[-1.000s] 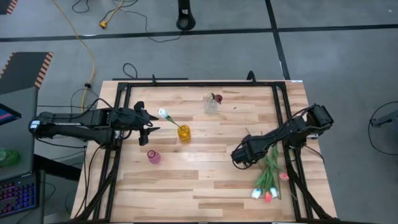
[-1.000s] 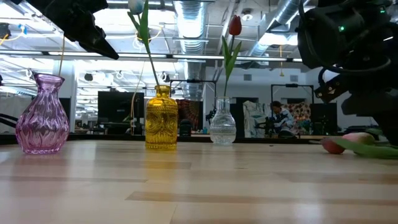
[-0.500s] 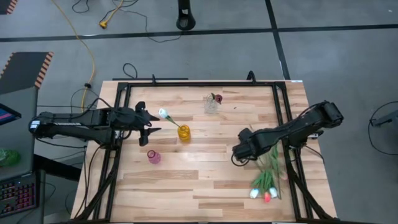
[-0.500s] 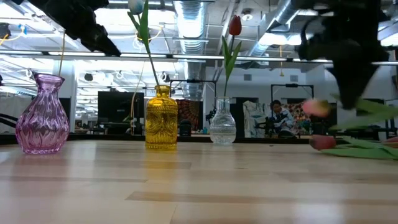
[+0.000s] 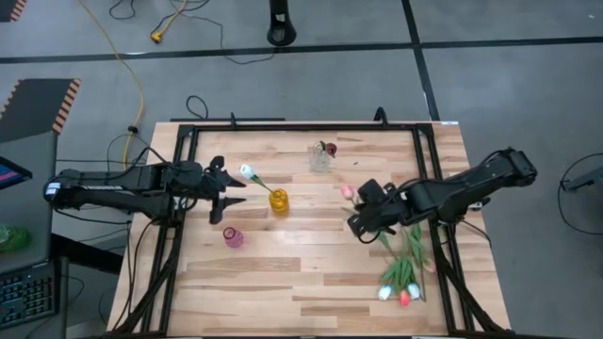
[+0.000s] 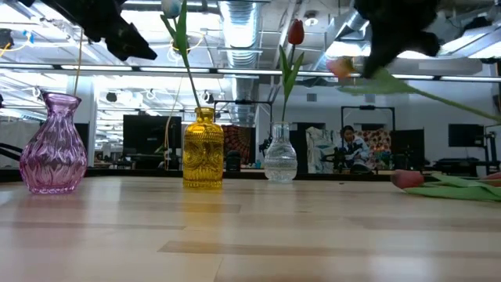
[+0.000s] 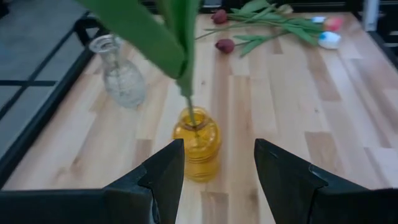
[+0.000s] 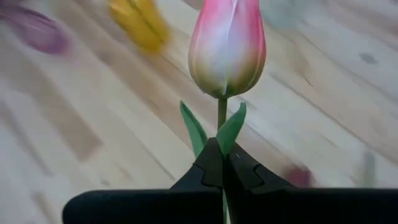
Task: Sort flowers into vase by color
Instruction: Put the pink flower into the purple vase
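Note:
My right gripper (image 5: pixel 363 215) is shut on a pink tulip, whose head (image 8: pixel 227 46) shows high in the low view (image 6: pixel 340 66). It hovers above the table's middle right. More tulips (image 5: pixel 405 273) lie on their sides near the right front edge. A white tulip (image 5: pixel 247 172) stands in the yellow vase (image 5: pixel 279 201). A dark red one (image 6: pixel 295 31) stands in the clear vase (image 5: pixel 321 158). The pink vase (image 5: pixel 233 237) holds nothing. My left gripper (image 7: pixel 217 180) is open and hovers left of the yellow vase (image 7: pixel 196 143). My right gripper pinches the pink tulip's thin stem (image 8: pixel 221 118) between its two fingertips (image 8: pixel 208 165), just below the head and between two small leaves. The head sticks out past the fingertips toward the table's left. The stem (image 6: pixel 438 94) trails rightward, well above the table.
A black frame (image 5: pixel 188 132) runs around the wooden tabletop. The three vases stand in the left and far middle. Bare wood lies between the pink vase and the flower pile, and along the near edge.
My right gripper has risen from the flower pile, shifting slightly toward the table's far edge, and carried the pink tulip up. The tulip's head has gone from near table level to high above it, and the stem is lifted off the pile.

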You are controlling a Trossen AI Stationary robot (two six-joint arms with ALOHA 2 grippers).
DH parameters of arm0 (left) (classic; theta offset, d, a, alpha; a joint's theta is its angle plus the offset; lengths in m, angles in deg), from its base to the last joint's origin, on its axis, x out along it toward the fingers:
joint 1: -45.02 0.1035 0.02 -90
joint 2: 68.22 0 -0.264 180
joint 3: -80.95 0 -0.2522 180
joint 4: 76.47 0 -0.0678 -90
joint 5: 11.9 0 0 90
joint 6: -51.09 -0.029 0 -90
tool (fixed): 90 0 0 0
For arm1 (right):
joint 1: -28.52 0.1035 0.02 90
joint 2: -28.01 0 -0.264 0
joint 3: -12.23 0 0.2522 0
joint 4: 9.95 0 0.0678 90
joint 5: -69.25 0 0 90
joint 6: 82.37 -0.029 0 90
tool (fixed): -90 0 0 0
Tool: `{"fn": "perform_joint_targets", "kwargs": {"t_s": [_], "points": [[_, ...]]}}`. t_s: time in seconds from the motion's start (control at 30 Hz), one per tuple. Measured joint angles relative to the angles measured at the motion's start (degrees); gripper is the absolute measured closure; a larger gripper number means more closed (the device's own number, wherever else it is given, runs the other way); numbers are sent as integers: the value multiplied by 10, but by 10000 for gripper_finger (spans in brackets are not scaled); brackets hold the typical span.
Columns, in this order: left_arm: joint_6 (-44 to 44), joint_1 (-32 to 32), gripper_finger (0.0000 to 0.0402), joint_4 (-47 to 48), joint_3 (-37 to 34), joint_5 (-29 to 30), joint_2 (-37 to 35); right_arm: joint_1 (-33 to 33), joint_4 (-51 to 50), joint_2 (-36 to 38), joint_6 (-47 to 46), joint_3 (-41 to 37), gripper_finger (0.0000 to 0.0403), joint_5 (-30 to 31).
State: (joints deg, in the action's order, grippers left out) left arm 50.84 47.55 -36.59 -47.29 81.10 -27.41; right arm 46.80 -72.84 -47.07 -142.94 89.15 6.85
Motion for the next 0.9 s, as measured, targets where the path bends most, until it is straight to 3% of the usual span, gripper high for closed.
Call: {"fn": "perform_joint_targets", "kwargs": {"t_s": [0.2,0.6,0.9], "points": [[13,0,218,-5,0,-42,0,-1,156,5,126,0,380,13],[36,-50,218,-67,0,-46,0,-8,418,-3,379,0,379,12],[23,-107,218,-216,0,-12,48,-8,556,-2,516,0,379,11]]}}
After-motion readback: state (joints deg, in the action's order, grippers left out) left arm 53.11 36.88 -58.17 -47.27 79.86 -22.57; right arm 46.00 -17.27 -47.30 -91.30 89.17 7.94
